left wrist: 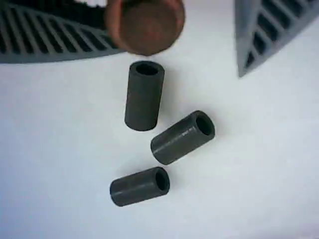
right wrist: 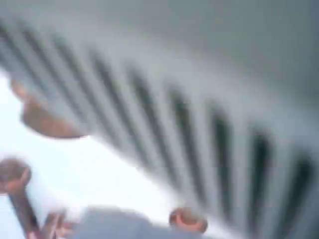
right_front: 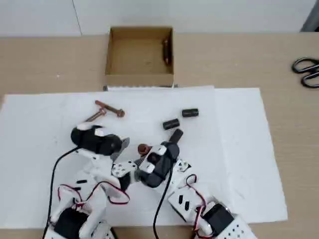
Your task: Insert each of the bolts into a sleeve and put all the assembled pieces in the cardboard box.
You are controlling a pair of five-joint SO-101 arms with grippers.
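Observation:
A copper bolt (right_front: pixel 143 148) shows its round head between the tips of the two arms, and I cannot tell what holds it. In the left wrist view the bolt head (left wrist: pixel 144 25) lies against one ribbed finger (left wrist: pixel 50 35), with a wide gap to the other. My left gripper (right_front: pixel 132 149) is open. Three black sleeves (left wrist: pixel 144 94) (left wrist: pixel 183 137) (left wrist: pixel 139 185) lie loose on the paper just beyond it. My right gripper (right_front: pixel 149 152) sits close beside the bolt, its ribbed finger (right wrist: pixel 174 124) blurred. Two more bolts (right_front: pixel 110 109) (right_front: pixel 94 116) lie on the paper.
The cardboard box (right_front: pixel 113 55) stands at the back with one assembled piece (right_front: pixel 166 50) against its right wall. White paper (right_front: pixel 239 149) covers the table's middle. Scissors (right_front: pixel 306 71) lie at the far right edge.

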